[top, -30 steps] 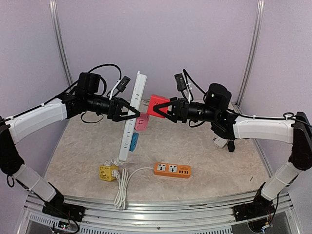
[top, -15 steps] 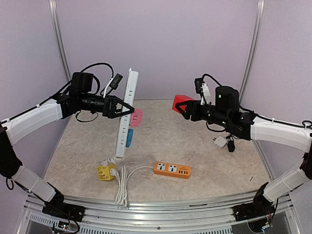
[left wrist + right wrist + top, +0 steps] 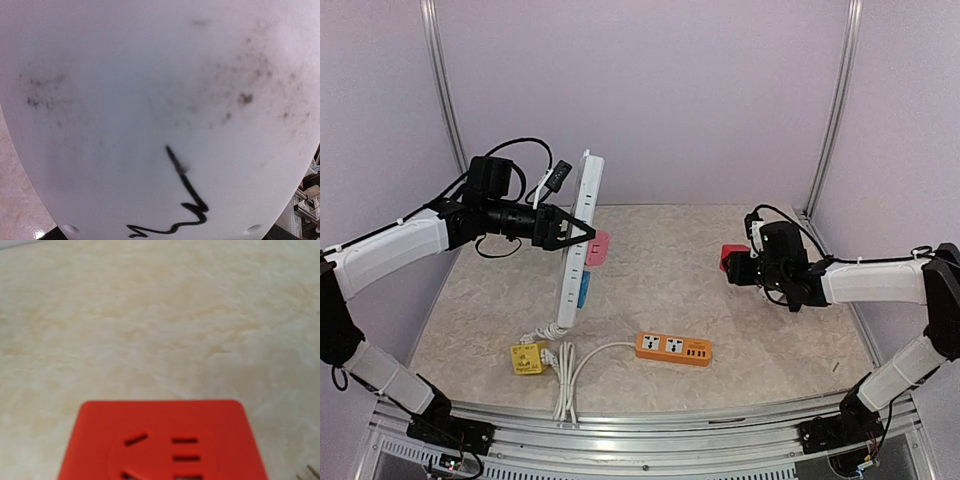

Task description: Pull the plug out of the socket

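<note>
Right arm has swung away to the right & down w/ the red plug [image 3: 733, 257] since a sec ago. The plug is now clear of its socket and low over the desk [image 3: 700, 300]. Your left arm has drawn the strip slightly left.

L to R: left fingers [image 3: 570, 240] are clamped on the white power strip [image 3: 578, 215], held near upright above the desk. In the left wrist view its back fills the shot. A pink plug [image 3: 597, 248] & a blue plug [image 3: 583, 290] sit in it still. Its cord [image 3: 565, 375] hangs to a yellow cube adapter [image 3: 527, 357] on the desk. An orange strip [image 3: 674, 348] lies centre front. At right, the right fingers [image 3: 742, 272] grip the red plug. The wrist view shows its slotted face over bare desk.

Risks, as I judge them:
- The strip is long & held at one spot, so it may pivot or slip if you move fast.
- The hanging cord can drag the yellow cube adapter or snag the orange strip.
- Let go of the red plug before it is down & it may bounce or roll off.
- Set the strip down hard & the pink plug or blue plug may get knocked.
</note>
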### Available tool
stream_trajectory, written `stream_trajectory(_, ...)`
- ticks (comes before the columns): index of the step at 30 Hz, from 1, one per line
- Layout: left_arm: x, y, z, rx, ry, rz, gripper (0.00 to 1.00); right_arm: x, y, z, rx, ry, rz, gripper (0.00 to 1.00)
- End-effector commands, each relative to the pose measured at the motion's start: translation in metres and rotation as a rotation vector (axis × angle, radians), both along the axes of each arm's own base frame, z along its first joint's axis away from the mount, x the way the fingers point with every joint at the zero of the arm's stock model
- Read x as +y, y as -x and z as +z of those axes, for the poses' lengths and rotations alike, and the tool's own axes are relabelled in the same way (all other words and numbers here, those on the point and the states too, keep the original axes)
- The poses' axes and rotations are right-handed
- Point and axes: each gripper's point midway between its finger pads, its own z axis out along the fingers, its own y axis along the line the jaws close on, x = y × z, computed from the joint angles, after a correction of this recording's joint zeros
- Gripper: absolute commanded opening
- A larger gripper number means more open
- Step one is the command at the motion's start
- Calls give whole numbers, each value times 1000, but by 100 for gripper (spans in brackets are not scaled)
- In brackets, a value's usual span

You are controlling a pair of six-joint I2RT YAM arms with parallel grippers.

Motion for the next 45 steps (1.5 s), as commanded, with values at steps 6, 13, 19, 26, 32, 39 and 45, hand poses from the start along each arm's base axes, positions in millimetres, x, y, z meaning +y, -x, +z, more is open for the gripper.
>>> stream_trajectory(6,2,1,17,-54,38,-3,5,-18,-30,-31,-6,23,-49,2)
stream_trajectory(13,1,1,16,-48,38,-3,4,-22,-38,-49,-13,60,-68,3)
stream_trajectory(19,1,0,15,-45,37,-1,4,-25,-40,-66,3,82,-85,5)
stream_trajectory(26,-1,0,14,-36,38,-5,4,-25,-40,-81,23,84,-91,9)
stream_trajectory(32,-1,0,13,-36,35,-3,4,-27,-40,-94,43,99,-99,14)
stream_trajectory(39,-1,-1,12,-34,35,-3,4,-30,-35,-96,51,106,-102,33)
stream_trajectory(45,-1,0,13,-32,37,-7,4,-32,-30,-83,27,106,-89,65)
